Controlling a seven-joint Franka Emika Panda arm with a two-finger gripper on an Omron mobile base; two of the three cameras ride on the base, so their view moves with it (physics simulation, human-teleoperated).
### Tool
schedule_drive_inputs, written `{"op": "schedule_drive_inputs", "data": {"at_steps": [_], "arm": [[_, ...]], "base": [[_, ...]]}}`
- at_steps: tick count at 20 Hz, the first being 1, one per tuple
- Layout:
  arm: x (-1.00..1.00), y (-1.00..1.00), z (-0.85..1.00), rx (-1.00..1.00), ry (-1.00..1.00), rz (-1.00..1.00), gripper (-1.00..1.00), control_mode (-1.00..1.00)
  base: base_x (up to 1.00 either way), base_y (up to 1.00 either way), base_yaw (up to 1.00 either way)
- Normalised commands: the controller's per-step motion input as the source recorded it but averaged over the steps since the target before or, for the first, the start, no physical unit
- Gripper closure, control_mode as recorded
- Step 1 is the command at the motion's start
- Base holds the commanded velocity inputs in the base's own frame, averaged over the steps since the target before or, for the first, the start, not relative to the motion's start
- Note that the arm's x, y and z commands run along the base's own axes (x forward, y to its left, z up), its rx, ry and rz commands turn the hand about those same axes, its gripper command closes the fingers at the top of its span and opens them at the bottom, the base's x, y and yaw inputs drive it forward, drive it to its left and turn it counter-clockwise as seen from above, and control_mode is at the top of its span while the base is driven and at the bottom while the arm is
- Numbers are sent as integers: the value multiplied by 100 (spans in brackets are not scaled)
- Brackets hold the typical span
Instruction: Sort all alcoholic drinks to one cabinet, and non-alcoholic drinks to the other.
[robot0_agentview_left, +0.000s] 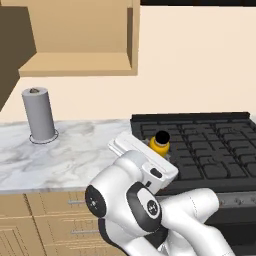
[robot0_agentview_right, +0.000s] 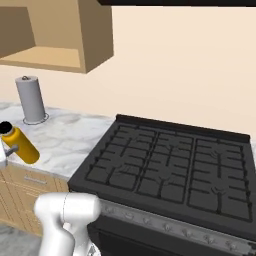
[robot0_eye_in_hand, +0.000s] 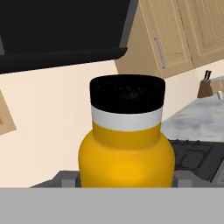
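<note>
My gripper (robot0_agentview_left: 159, 151) is shut on the orange-yellow bottle (robot0_agentview_left: 161, 143), held tilted over the seam between counter and stove. In the right base view the bottle (robot0_agentview_right: 21, 145) leans at the far left edge, black cap up-left, with the gripper (robot0_agentview_right: 13, 149) around its middle. In the hand view the bottle (robot0_eye_in_hand: 127, 144) stands close up between the fingertips (robot0_eye_in_hand: 65, 178). The open wall cabinet (robot0_agentview_left: 80, 62) with a darker brown door (robot0_agentview_left: 10, 55) hangs up and to the left, its shelf bare. A tan cabinet door with a long grey bar handle (robot0_eye_in_hand: 159, 46) shows past the hood. The "T" bottles are out of view.
A grey paper towel roll (robot0_agentview_left: 39, 114) stands on the marble counter (robot0_agentview_left: 70, 150). The black gas stove (robot0_agentview_right: 170, 160) lies to the right, under a dark range hood (robot0_eye_in_hand: 61, 30). A knife block (robot0_eye_in_hand: 204, 87) sits far off on another counter. Tan drawers (robot0_agentview_left: 45, 220) run below.
</note>
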Motion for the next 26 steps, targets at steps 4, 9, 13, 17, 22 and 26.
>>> {"op": "schedule_drive_inputs", "data": {"at_steps": [4, 9, 13, 17, 22, 26], "arm": [[0, 0, 0, 0, 0, 0, 100, 100], [0, 0, 0, 0, 0, 0, 100, 100], [0, 0, 0, 0, 0, 0, 100, 100], [0, 0, 0, 0, 0, 0, 100, 100], [0, 0, 0, 0, 0, 0, 100, 100], [0, 0, 0, 0, 0, 0, 100, 100]], "base": [[56, 48, -10], [50, 45, -14], [44, 57, -12], [20, 80, -4], [21, 69, -2], [38, 16, 0]]}}
